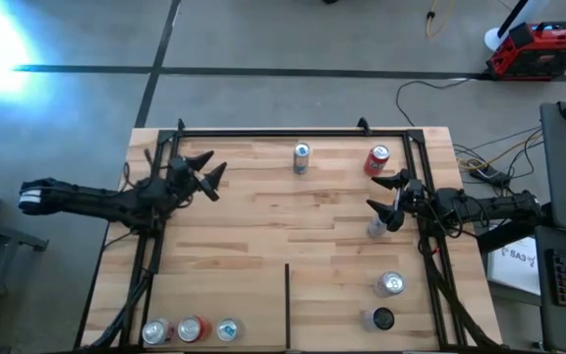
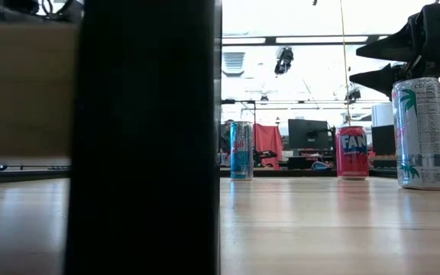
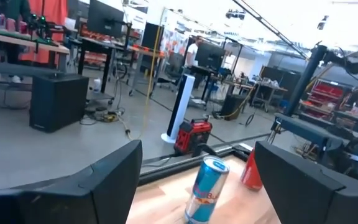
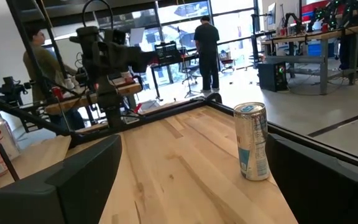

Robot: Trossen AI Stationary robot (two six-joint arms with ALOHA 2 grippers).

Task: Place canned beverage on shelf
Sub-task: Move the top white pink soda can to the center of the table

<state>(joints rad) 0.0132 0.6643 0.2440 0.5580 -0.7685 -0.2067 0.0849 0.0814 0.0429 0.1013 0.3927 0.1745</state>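
Looming nearest the low camera, a dark upright post [image 2: 143,137] blocks your left half of that view. Behind it spreads the table top, the light wooden counter framed by black rails, with its thin divider strip [image 1: 287,305] near the front edge.

Left gripper [image 1: 207,173]: hovering above the counter's rear left, jaws spread and holding nothing; its wrist view looks toward the blue-and-silver can [image 1: 302,157] standing near the back rail.

Right gripper [image 1: 388,197]: above the right side, jaws spread wide and empty. You see them just above and beside the tall pale can [image 2: 420,134], which stands upright on the wood directly below; whether anything touches it cannot be told.

Other cans: a red can [image 1: 377,159] upright near the rear right; a silver can [image 1: 389,284] and a dark-topped can [image 1: 381,319] right of the divider at the front; three more cans [image 1: 191,329] in a row at the front left.

Progress, as a judgement: three cans already stand on the shelf at the front left, and the pale one appears just set down or about to be picked. You probably still have the cans at the rear and right to move. People [image 4: 206,53] stand in the room beyond.
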